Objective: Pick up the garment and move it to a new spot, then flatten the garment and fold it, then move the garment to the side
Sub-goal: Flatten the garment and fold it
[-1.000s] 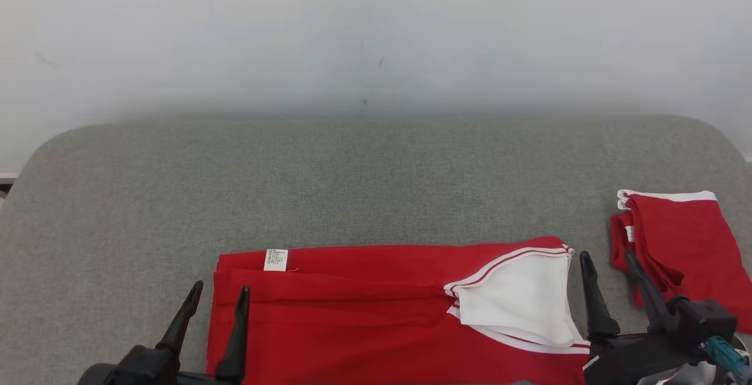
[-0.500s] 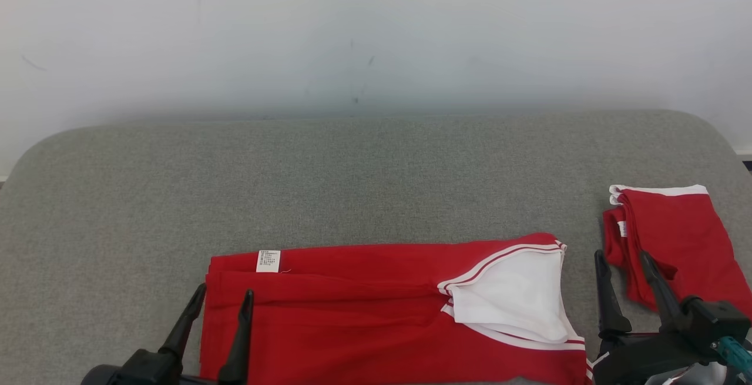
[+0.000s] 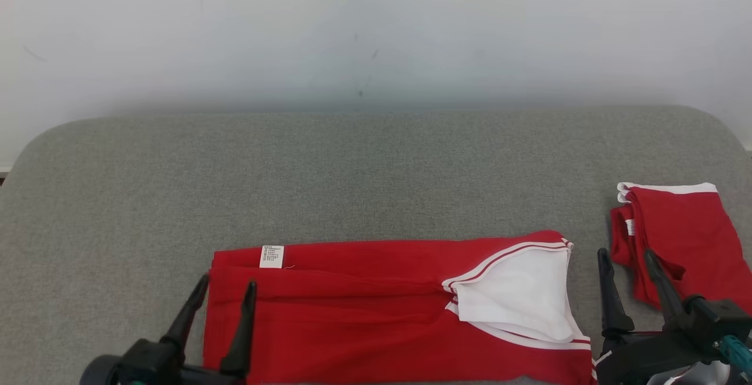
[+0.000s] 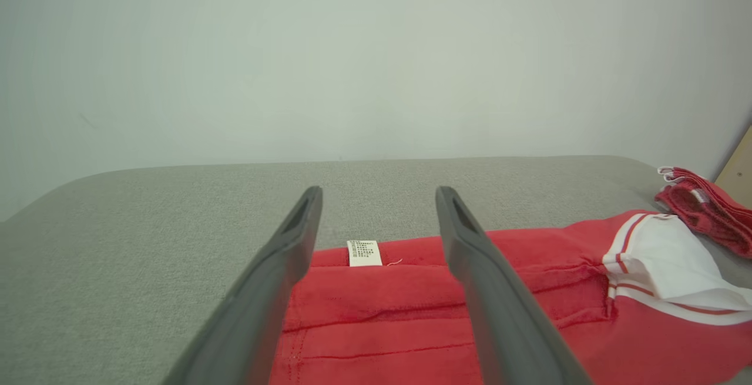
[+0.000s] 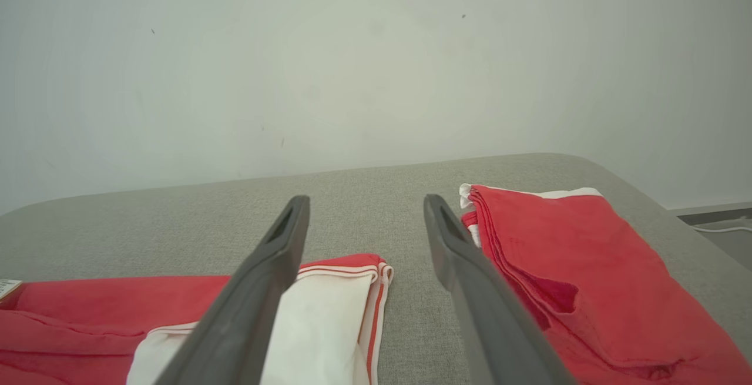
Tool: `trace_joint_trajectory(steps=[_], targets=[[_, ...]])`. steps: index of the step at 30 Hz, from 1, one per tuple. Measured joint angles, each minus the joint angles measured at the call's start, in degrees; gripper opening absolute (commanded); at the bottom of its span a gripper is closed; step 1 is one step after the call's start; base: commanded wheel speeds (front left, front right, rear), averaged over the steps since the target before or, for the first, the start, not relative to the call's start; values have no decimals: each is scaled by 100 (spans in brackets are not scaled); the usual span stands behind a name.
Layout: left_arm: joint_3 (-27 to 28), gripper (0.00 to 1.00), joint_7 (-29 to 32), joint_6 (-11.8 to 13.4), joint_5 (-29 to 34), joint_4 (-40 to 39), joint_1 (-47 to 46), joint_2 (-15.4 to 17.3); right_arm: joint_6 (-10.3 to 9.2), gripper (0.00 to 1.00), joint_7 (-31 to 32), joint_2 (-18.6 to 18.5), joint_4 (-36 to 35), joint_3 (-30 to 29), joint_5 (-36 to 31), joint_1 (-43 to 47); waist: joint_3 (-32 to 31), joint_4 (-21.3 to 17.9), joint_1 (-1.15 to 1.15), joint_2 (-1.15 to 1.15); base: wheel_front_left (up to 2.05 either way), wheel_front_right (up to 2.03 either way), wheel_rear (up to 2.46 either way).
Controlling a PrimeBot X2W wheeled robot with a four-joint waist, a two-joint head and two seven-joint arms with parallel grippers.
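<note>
The garment (image 3: 364,308) lies spread flat along the near edge of the grey padded table (image 3: 376,179). It is red, with a white panel (image 3: 517,297) trimmed in red and white stripes at its right end and a small white label (image 3: 271,256) near its far left corner. Its far edge runs straight, and its near part runs out of the bottom of the head view.

Beyond it the table top is bare right back to the pale wall (image 3: 376,32), and the left of the table is bare too. To the right, across a narrow strip of grey, sits a second red cloth (image 3: 681,238), folded, with a white band along its far edge.

The left gripper (image 3: 227,283) straddles the garment's left edge, spread wide and holding nothing; the right gripper (image 3: 624,253) stands over the gap between the two cloths, also spread wide and empty. Whether either touches cloth is unclear.

The left wrist view places the label between its fingers. The right wrist view adds floor past the table's rounded right corner — with a pale cable (image 5: 719,229) on it.
</note>
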Motion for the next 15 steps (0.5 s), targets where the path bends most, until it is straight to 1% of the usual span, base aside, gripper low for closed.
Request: trace_joint_trajectory(steps=[1, 6, 10, 12, 15], targets=[[56, 100, 9, 11, -16, 30, -60, -11, 2, 100, 0, 1, 7, 16, -5, -9, 9, 9, 0, 0, 0, 0, 0], [463, 100, 77, 260, -189, 172, -259, -47, 13, 100, 0, 9, 14, 75, -64, -80, 37, 24, 0, 0, 0, 0, 0], [516, 100, 124, 307, -201, 238, -259, -49, 74, 100, 11, 13, 86, 107, -59, -114, 53, 18, 0, 0, 0, 0, 0], [517, 100, 162, 307, -203, 276, -258, -52, 176, 100, 193, -2, 234, 165, 5, -126, 66, 13, 0, 0, 0, 0, 0], [458, 100, 210, 305, -219, 307, -260, -81, 255, 100, 600, -104, 528, 234, 99, -135, 93, 27, 0, 0, 0, 0, 0]])
